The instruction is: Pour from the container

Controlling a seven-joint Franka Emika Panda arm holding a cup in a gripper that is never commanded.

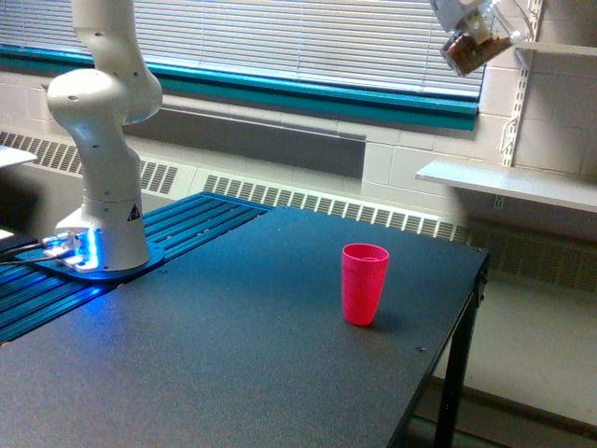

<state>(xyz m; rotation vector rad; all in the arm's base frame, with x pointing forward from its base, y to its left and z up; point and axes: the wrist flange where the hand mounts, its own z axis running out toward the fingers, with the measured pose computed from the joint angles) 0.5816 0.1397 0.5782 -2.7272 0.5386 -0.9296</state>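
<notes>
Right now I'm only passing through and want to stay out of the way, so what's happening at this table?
A robot arm, based at the exterior view's left, holds a clear container with brown contents high in the upper right corner of that view. The container is tilted. A pink cup stands upright on the dark table, well below it and a little right of the exterior view's centre. Nothing can be seen falling from the container yet. The gripper is mostly cut off by the frame.

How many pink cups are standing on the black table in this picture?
1. The pink cup stands upright on the black table, toward the exterior view's right, near the table's far edge. Nothing on the table is large enough to hide another.
</notes>
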